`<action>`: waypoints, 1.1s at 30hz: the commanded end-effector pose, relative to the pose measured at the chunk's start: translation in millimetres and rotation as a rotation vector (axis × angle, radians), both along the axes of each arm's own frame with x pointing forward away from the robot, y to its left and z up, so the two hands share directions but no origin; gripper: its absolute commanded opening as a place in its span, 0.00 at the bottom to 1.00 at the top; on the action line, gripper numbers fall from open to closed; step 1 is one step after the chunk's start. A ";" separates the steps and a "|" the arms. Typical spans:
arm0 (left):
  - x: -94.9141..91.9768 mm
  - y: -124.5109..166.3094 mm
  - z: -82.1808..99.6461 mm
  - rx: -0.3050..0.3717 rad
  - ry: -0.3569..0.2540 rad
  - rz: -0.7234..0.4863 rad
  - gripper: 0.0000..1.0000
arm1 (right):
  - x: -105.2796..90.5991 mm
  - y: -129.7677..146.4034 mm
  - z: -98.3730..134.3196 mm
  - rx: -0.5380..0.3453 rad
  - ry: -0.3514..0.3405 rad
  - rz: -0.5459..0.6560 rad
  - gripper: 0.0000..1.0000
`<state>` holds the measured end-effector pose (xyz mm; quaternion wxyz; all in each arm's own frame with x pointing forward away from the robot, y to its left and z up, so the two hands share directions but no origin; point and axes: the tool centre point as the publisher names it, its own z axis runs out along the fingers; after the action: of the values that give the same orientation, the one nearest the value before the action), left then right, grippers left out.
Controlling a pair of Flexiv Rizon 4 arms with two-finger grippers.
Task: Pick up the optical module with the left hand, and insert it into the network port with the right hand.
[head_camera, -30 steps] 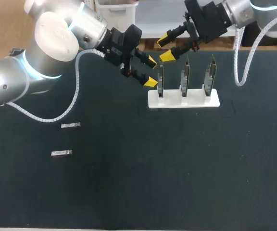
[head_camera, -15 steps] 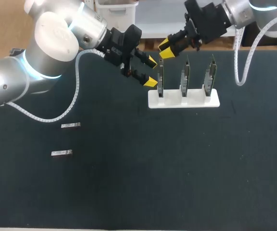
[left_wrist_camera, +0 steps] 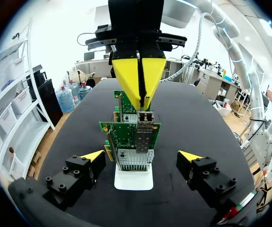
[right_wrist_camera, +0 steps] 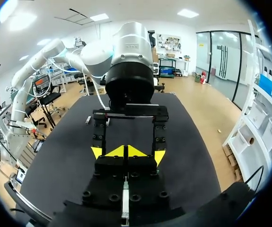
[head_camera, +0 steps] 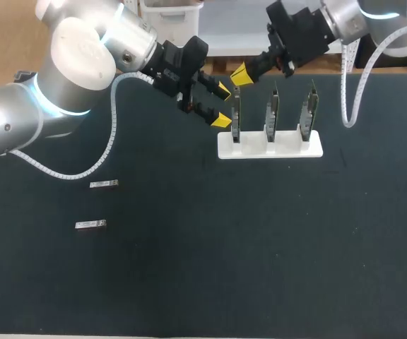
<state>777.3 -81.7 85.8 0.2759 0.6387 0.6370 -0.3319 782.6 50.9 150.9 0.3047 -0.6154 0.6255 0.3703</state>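
Observation:
Two small silver optical modules lie flat on the dark table at the left, far from both grippers. Three green network cards stand upright in a white stand at the back middle. My left gripper hangs open just left of the leftmost card, holding nothing. In the left wrist view its fingers flank the nearest card, which has a metal port cage. My right gripper is shut and empty above that card, its joined tips pointing down at the cage.
The mat in front of the stand is bare dark cloth. In the right wrist view my shut gripper sits between the left gripper's spread fingers, with the left arm close ahead.
My right gripper has closed from wide open to shut and drifted slightly left above the leftmost card. The left arm and the modules have not moved.

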 end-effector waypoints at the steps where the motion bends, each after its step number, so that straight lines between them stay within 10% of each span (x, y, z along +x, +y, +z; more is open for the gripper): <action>1: -0.6 -0.4 0.1 0.002 -0.001 0.002 1.00 | 3.2 1.1 -3.0 -0.008 0.008 0.001 0.00; 33: -0.6 -0.4 0.1 0.002 -0.001 0.002 1.00 | 3.7 -4.0 -17.2 -0.023 0.050 -0.013 0.00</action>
<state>777.3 -81.7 85.8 0.2759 0.6387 0.6370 -0.3319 785.2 49.9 140.6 0.2804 -0.6066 0.6438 0.3727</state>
